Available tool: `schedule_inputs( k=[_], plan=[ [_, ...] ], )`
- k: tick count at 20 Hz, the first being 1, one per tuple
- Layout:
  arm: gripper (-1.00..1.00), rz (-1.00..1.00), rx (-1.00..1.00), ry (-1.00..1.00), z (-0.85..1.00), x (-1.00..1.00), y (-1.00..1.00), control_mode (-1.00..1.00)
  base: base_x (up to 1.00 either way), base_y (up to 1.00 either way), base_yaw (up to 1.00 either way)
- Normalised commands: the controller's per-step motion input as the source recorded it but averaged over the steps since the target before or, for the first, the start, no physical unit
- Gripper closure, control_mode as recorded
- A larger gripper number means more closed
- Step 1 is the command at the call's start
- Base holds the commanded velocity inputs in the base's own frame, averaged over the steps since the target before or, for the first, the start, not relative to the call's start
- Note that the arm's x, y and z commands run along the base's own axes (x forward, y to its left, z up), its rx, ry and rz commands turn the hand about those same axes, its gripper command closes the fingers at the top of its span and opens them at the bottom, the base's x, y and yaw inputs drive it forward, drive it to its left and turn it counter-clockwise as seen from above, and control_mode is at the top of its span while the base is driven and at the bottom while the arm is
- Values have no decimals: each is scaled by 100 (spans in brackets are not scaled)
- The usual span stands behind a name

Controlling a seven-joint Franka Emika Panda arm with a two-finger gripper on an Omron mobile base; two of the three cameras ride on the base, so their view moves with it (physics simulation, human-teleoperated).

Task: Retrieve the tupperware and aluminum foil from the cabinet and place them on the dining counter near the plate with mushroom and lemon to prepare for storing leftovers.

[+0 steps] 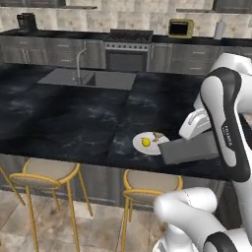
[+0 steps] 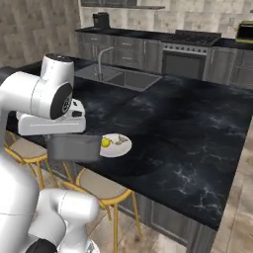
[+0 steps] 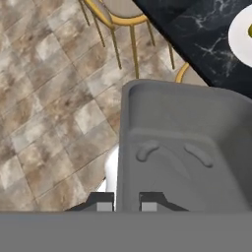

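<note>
Clamping the tupperware (image 3: 182, 147) wall, jaws hold it beside the plate (image 1: 142, 147), above stools (image 1: 49, 172).

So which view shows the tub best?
The hand view: the tub is close, with its open inside and the wall between the fingers. Both base views show its grey side beside the plate.

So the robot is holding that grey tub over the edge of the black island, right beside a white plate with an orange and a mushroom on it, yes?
Not quite: the fruit on the plate is a yellow lemon, not an orange; the left base view shows it. The rest holds: the gripper holds the grey tub beside the plate, with the mushroom on it.
</note>
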Motion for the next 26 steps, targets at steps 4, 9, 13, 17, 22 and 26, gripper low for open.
schedule_inputs(
  k=[4, 9, 13, 17, 22, 26],
  plan=[
    [100, 0, 0, 0, 0, 0, 0, 100, 40, 39, -57],
    [100, 0, 0, 0, 0, 0, 0, 100, 43, 57, -57],
    [100, 0, 0, 0, 0, 0, 0, 100, 47, 74, -56],
    [100, 0, 0, 0, 0, 0, 0, 100, 46, 79, -53],
    [100, -5, 0, -4, 0, 7, 14, -100, 29, 59, -34],
    [100, -10, 0, -14, 0, 39, 59, -100, 0, 0, 0]
  ],
)
